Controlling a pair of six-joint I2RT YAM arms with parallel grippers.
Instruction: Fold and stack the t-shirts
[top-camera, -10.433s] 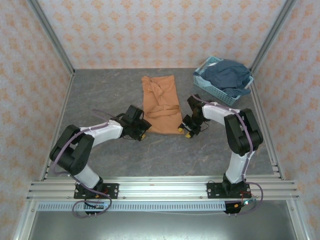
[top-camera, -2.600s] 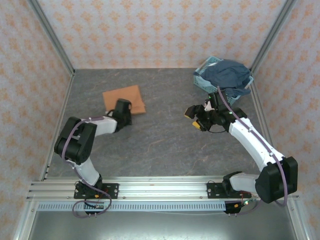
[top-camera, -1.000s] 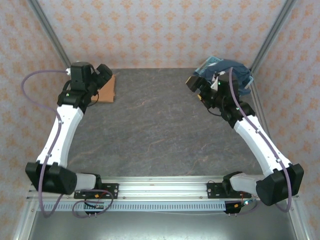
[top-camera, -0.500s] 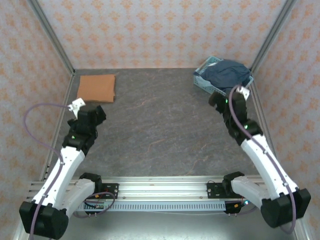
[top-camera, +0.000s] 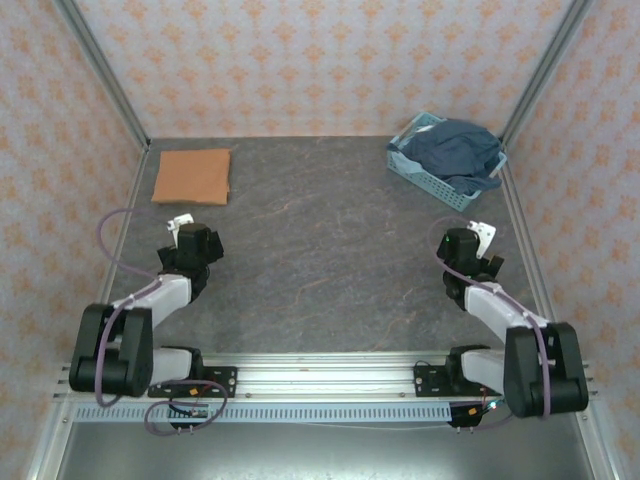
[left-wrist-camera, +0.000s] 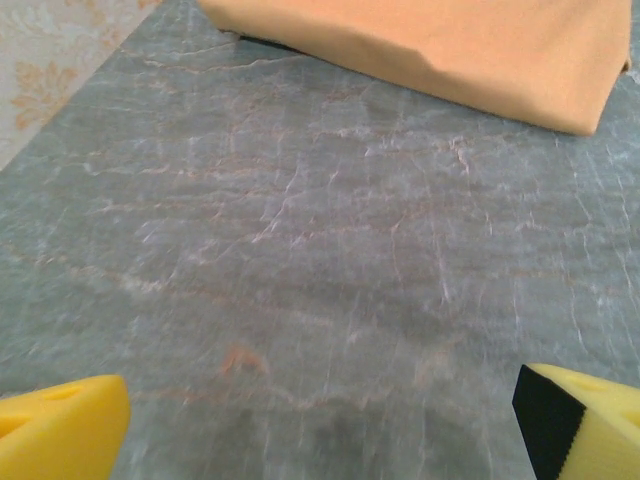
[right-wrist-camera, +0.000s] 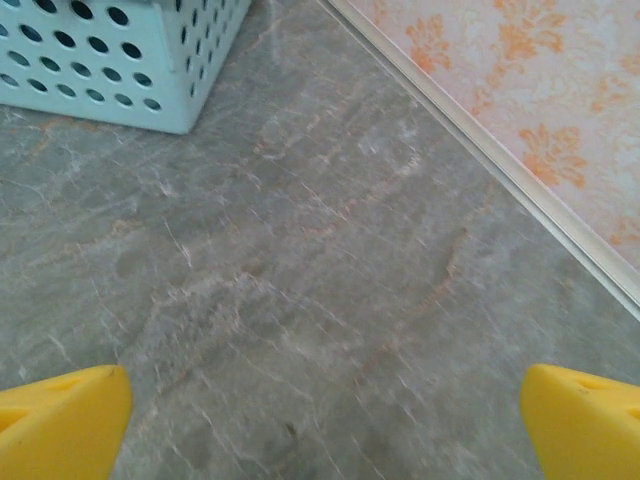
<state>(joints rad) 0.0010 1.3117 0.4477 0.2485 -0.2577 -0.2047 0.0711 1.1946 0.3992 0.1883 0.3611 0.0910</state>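
Observation:
One folded orange t-shirt (top-camera: 192, 176) lies flat at the back left of the grey table, plain side up. In the left wrist view this t-shirt (left-wrist-camera: 430, 45) lies ahead, well beyond the fingertips. My left gripper (top-camera: 194, 242) rests low over the table in front of the shirt, apart from it. Its left gripper (left-wrist-camera: 320, 425) jaws stand open, with bare table between the yellow pads (left-wrist-camera: 60, 425). My right gripper (top-camera: 466, 245) sits low near the right side, and its right gripper (right-wrist-camera: 320, 420) jaws are open over bare table.
A light-blue perforated basket (top-camera: 432, 172) stands at the back right with dark blue cloth (top-camera: 458, 148) heaped in it; its corner (right-wrist-camera: 120, 55) lies ahead of my right gripper. Patterned walls and a metal rail (right-wrist-camera: 480, 150) bound the table.
Both arms have drawn back from the far corners and folded down toward their bases. The folded orange shirt stays at the back left, no longer covered by the left arm.

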